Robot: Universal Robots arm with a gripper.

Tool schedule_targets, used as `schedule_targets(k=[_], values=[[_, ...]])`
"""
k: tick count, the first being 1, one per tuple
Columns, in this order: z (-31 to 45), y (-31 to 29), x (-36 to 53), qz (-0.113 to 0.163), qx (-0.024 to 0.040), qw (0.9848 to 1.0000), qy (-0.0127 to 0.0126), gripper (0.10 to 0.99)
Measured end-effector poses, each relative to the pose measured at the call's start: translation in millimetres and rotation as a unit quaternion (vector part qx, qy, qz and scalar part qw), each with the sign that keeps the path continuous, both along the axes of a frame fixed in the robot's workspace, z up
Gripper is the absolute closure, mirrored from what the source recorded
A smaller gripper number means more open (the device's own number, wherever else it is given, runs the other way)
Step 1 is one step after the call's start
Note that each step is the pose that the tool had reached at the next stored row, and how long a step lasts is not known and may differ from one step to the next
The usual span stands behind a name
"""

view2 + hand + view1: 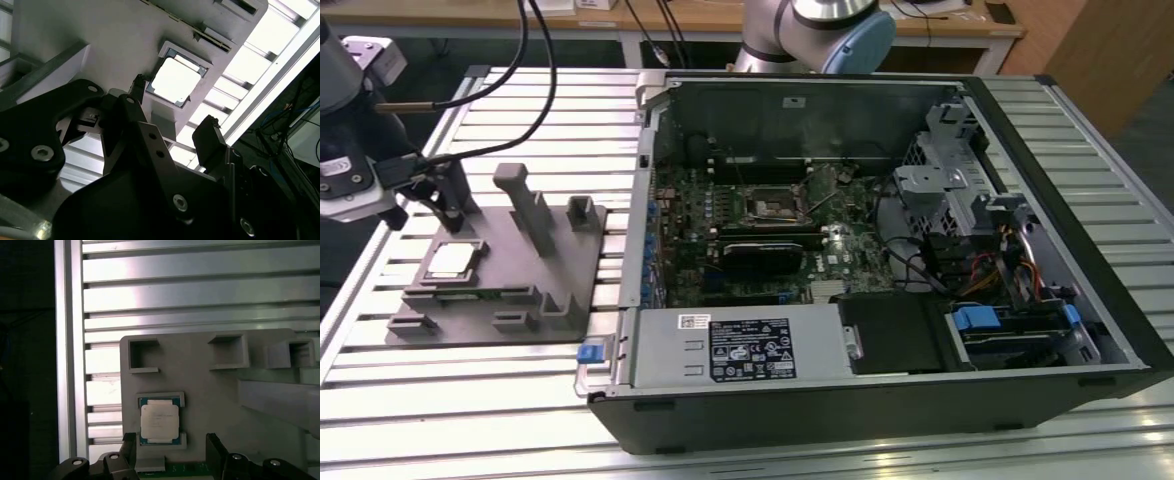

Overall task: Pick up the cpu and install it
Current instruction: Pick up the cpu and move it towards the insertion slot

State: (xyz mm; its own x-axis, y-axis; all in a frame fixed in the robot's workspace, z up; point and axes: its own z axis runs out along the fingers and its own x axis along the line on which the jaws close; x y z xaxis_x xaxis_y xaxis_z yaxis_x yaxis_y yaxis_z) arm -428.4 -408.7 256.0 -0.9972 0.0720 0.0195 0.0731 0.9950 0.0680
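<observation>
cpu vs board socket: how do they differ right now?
Look: the cpu has a pale silvery top; the socket is a dark metal-framed square.
Place: the cpu lies in the grey holder, outside the computer case; the socket sits inside it, on the motherboard.
Tool: the open tool is close by the cpu, away from the socket.
Both are square and lie flat.
</observation>
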Motion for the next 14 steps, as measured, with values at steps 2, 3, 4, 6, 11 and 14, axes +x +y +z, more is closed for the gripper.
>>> schedule_targets(k=[2, 3, 4, 6, 11, 14], values=[[-1.8, 0.0, 0.0, 0.0, 0.0, 1.0, 0.0001, 0.427], [-2.7, 0.0, 0.0, 0.0, -0.0001, 1.0, 0.0001, 0.427], [-3.7, 0.0, 0.0, 0.0, 0.0, 1.0, 0.0001, 0.427], [-5.5, -0.1, 0.0, 0.0, -0.0001, 1.0, 0.0001, 0.427], [-11.5, -0.1, -0.6, 0.0, -0.0001, 1.0, 0.0006, 0.427], [-16.8, -0.1, -2.7, 0.0, -0.0001, 1.0, 0.0007, 0.427]])
